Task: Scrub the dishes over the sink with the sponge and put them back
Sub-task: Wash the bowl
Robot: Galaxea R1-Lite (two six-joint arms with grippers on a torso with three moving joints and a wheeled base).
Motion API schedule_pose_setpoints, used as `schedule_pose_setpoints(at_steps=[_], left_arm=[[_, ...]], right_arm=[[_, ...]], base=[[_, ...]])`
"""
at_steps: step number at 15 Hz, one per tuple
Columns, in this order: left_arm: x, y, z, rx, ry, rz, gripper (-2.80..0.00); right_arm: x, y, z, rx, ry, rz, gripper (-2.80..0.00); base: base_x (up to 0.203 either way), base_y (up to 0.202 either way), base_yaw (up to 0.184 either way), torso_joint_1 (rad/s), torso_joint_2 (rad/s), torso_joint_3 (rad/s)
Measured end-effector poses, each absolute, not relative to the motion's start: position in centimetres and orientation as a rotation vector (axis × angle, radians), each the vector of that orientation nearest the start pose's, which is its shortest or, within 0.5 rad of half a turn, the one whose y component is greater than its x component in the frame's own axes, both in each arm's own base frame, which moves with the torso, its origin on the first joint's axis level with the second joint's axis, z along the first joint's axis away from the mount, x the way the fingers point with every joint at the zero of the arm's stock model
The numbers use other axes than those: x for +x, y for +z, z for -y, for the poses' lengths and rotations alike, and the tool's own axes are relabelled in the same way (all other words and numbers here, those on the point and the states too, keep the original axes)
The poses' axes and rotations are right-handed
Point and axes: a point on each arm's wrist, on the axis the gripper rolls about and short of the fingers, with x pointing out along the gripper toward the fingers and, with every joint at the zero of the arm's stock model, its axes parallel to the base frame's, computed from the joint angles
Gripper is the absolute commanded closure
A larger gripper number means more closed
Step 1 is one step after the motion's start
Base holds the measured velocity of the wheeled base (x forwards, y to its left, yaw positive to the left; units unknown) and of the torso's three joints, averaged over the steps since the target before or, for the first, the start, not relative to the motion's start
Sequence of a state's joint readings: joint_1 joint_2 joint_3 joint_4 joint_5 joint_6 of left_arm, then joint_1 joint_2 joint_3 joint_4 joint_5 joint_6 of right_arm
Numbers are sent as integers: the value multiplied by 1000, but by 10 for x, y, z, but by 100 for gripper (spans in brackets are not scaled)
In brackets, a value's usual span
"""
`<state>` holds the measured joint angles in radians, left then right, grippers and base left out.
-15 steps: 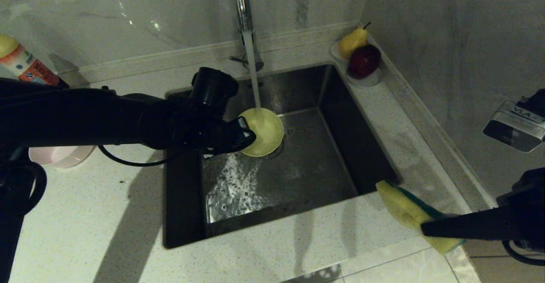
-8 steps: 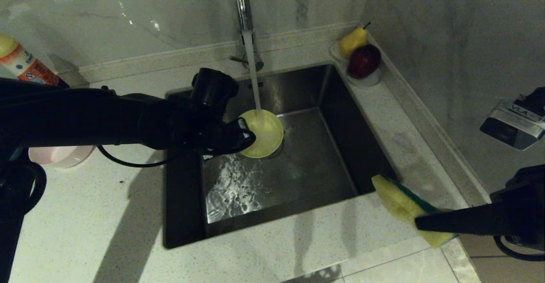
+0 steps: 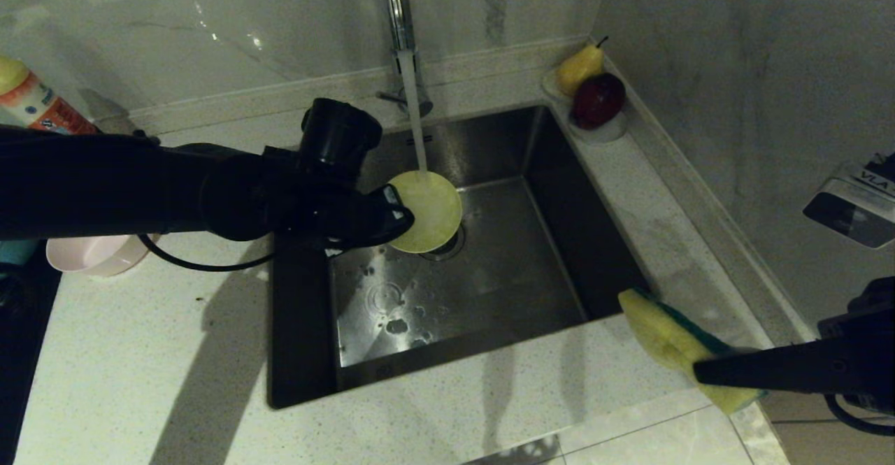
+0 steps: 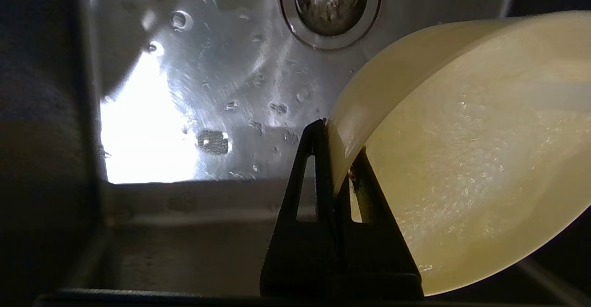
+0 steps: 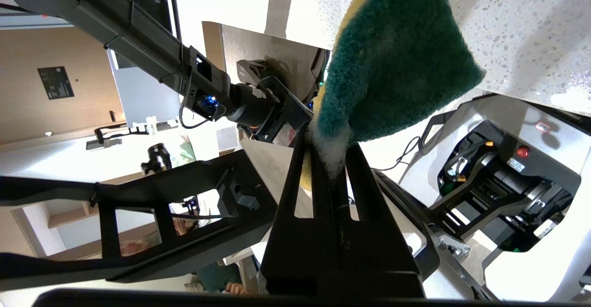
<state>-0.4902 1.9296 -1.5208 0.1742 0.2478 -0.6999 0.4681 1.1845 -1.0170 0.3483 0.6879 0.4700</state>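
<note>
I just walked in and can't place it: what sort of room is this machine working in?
Most likely a kitchen, at the washing-up corner. A steel sink is set into a speckled stone counter, a tap runs water onto a yellow bowl, and a pear sits on a small dish by the wall.

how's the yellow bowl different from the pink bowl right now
The yellow bowl is pinched at its rim by the left pincer and hangs tilted over the sink under running water; the pink bowl sits on the counter, untouched. The yellow bowl is partly hidden behind the pincer; the pink one is partly hidden behind the left arm. Both are small round bowls.
</note>
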Motion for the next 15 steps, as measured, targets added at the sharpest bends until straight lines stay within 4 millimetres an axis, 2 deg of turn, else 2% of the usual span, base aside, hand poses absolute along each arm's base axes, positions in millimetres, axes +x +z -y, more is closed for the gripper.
schedule_pose_setpoints(at_steps=[3,6,9,12,15], left_arm=[[326,243,152,-442,6,-527,0],[302,274,132,-396,-4,-409,0],[276,284,117,-297,-14,-259,0],[248,294,104,-190,-51,-39,0],[219,321,91,-151,-65,217,0]], right_arm=[[131,277,-82,463,985,-786,0],[130,280,-82,464,988,-776,0],[129,281,-81,467,989,-774,0],[128,284,-81,468,989,-778,0],[127,285,-80,471,985,-790,0]], base=[[0,0,0,0,0,0],[0,0,0,0,0,0],[0,0,0,0,0,0],[0,0,0,0,0,0],[0,0,0,0,0,0]])
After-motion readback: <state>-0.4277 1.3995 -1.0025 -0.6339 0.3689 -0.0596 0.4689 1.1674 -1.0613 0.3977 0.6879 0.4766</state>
